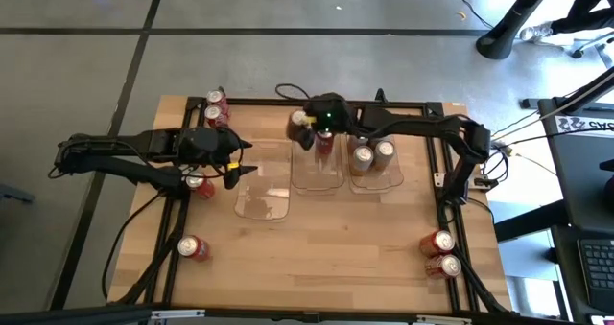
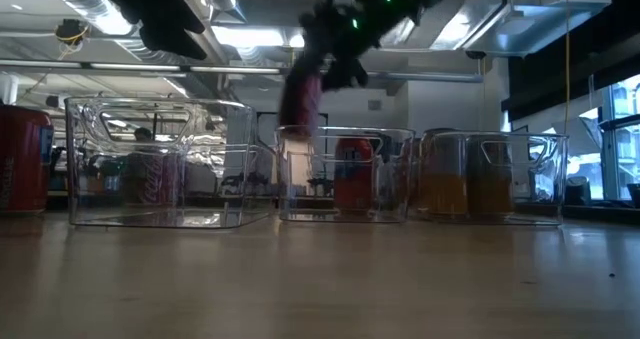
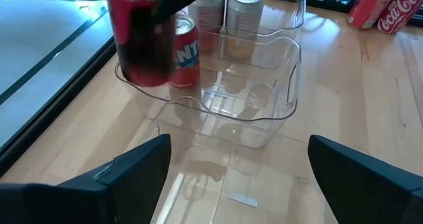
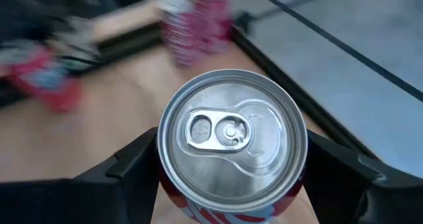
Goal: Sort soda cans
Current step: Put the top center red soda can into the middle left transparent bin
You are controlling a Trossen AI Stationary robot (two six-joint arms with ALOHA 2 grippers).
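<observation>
Right tool (image 1: 305, 126) closed around a red can (image 4: 231, 141), one dark finger pressed to each side of its body; silver top with pull tab faces the wrist camera. Seen from above, the held can (image 1: 299, 124) sits at the 11 o'clock corner of the middle tray (image 1: 318, 172); level view shows it lifted, its base about level with that tray's rim (image 2: 345, 132).

One red can (image 1: 325, 143) stands inside the middle tray. Four cans (image 1: 372, 155) stand in the tray at 3 o'clock of it (image 1: 376, 179). The tray at 8 o'clock of the middle one (image 1: 262, 200) holds no cans.

Left tool (image 1: 233, 167) open, fingers (image 3: 125, 174) spread wide, hovering just at 9 o'clock of that tray.

Loose red cans on the surface (image 1: 326, 258): two at the far-left corner (image 1: 216, 107), one under the left arm (image 1: 200, 184), one at near left (image 1: 193, 248), two at near right (image 1: 442, 252).
</observation>
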